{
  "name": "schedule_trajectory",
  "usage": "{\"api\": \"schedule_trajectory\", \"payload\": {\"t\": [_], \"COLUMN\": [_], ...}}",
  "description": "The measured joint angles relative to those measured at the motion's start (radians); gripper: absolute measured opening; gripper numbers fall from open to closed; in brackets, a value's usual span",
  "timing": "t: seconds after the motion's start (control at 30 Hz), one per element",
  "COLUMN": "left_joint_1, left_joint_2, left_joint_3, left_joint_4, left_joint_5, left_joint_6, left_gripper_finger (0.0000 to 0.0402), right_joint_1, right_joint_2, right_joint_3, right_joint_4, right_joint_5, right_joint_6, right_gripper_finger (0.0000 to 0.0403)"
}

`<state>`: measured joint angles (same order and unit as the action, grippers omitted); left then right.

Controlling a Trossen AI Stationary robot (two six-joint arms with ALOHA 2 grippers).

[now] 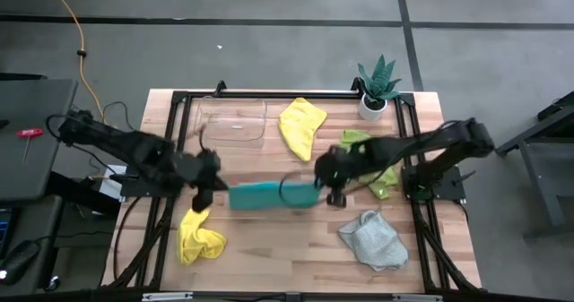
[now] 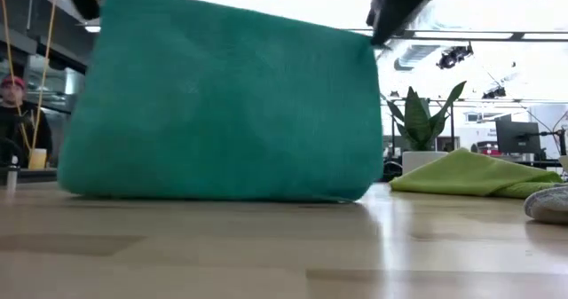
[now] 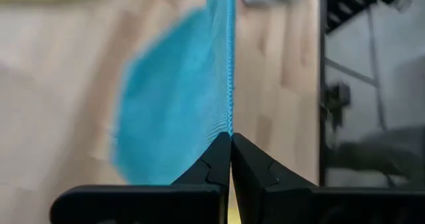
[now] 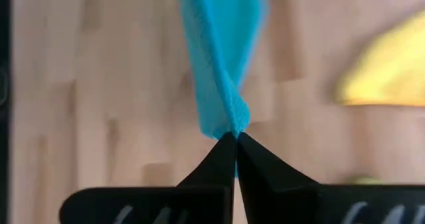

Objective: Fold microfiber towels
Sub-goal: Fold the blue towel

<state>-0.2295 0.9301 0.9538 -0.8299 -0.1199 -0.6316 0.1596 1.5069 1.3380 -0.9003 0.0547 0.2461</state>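
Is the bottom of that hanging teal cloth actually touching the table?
Touching. In the low view the teal towel hangs from both grippers, and its bottom edge rests along the wooden table with no gap showing beneath it.

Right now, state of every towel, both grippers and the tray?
teal towel: held up by two corners, lower edge on the table
left gripper: fingers shut on the teal towel
right gripper: fingers shut on the teal towel
yellow towel by the tray: unfolded, loose
front yellow towel: crumpled
lime green towel: crumpled, partly under the right arm
grey towel: crumpled
clear tray: upright, looks empty
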Motion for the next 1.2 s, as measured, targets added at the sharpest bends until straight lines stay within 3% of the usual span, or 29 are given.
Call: {"api": "schedule_trajectory", "payload": {"t": [0.3,0.57,0.73,0.97,1.2], "left_joint_1": [0.233,0.328,0.291,0.160,-0.022], "left_joint_2": [-0.052,-0.052,-0.046,-0.039,-0.034], "left_joint_3": [0.154,0.200,0.190,0.059,-0.184], "left_joint_4": [-0.133,-0.189,-0.270,-0.259,-0.045], "left_joint_5": [-0.049,-0.096,-0.102,-0.078,0.008], "left_joint_6": [0.185,0.398,0.429,0.277,0.007], "left_gripper_finger": [0.0000,0.0000,0.0000,0.0000,0.0000], "right_joint_1": [-0.176,-0.190,-0.108,0.037,0.158], "right_joint_2": [-0.121,-0.108,-0.089,-0.021,0.073], "right_joint_3": [0.046,0.154,0.140,0.004,-0.164], "right_joint_4": [-0.030,-0.062,-0.070,0.021,0.277], "right_joint_5": [0.093,0.183,0.181,0.181,0.096], "right_joint_6": [-0.145,-0.194,-0.110,0.061,0.225], "right_gripper_finger": [0.0000,0.0000,0.0000,0.0000,0.0000]}}
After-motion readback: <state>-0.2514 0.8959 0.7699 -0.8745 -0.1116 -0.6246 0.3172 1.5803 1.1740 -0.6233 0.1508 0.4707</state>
